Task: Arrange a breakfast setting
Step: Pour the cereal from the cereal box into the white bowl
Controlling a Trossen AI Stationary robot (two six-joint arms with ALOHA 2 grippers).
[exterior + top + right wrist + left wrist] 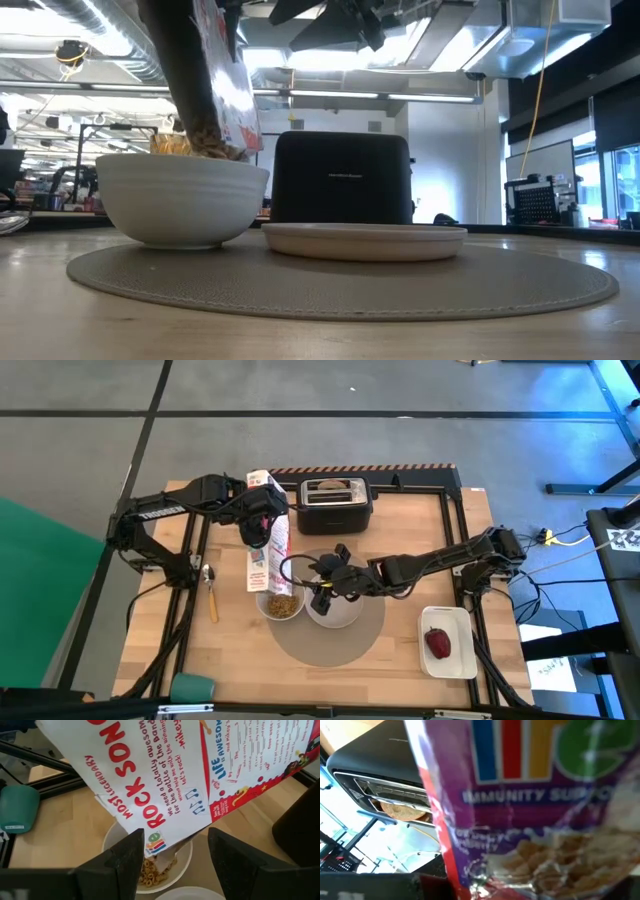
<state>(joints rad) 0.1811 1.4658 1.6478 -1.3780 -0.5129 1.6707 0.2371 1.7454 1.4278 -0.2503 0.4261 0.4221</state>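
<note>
A white bowl (282, 603) with cereal and a small white plate (335, 610) stand on the round grey mat (330, 640). My left gripper (262, 520) is shut on a cereal box (268, 545), which is tipped with its open end over the bowl (150, 865). My right gripper (175, 865) is open and empty above the plate, next to the bowl. The wooden-handled spoon (210, 592) lies left of the mat. The bagel (402, 810) sticks out of the black toaster's slot (335, 503). The red fruit (437, 643) lies on the white tray (455, 665). No amber tumbler shows. My left gripper holds the cereal box by its raised far end (262, 500), coming from the table's left. The box fills the wrist view and hides the fingers. The box slants down toward the near edge, lifted off the table, with its open lower end (205, 140) in the bowl's mouth.
A teal cup (190, 687) stands at the near left corner. The toaster stands at the far edge behind the mat. The white tray lies at the near right. A dark frame (455, 510) runs along the table's edges.
</note>
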